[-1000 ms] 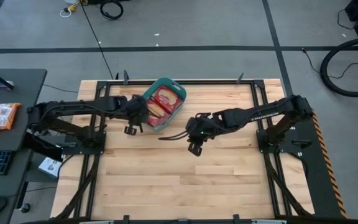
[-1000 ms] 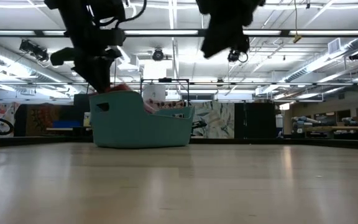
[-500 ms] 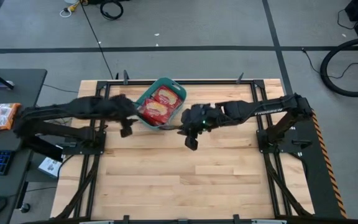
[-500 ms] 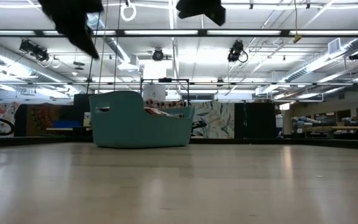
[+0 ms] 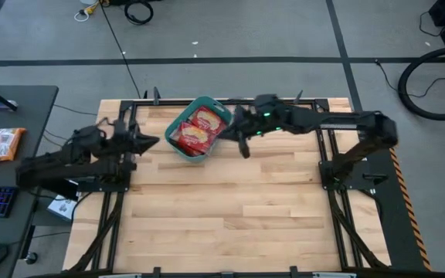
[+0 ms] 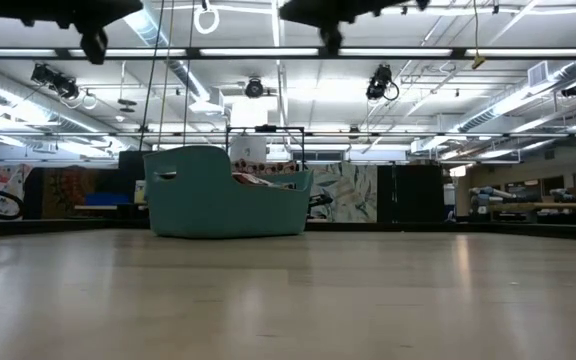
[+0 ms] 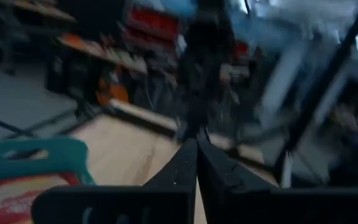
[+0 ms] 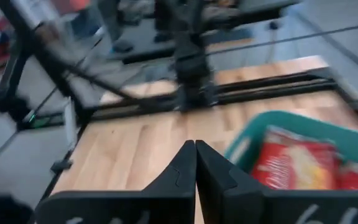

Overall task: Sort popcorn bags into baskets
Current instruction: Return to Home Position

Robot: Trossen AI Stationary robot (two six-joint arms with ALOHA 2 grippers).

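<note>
Sorting looks done: popcorn bags (image 5: 198,128) sit in the teal basket (image 5: 178,147) near the back edge of the table (image 5: 230,216). Either side hang the left claw (image 5: 151,141) and right claw (image 5: 243,149), pinched shut, empty. Next up, parking both arms.

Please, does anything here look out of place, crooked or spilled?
Only one small thing: the teal basket sits turned at an angle to the table edges, not square. The popcorn bags lie inside it, none spilled. The left pincer and the right pincer are shut, either side of it.
</note>
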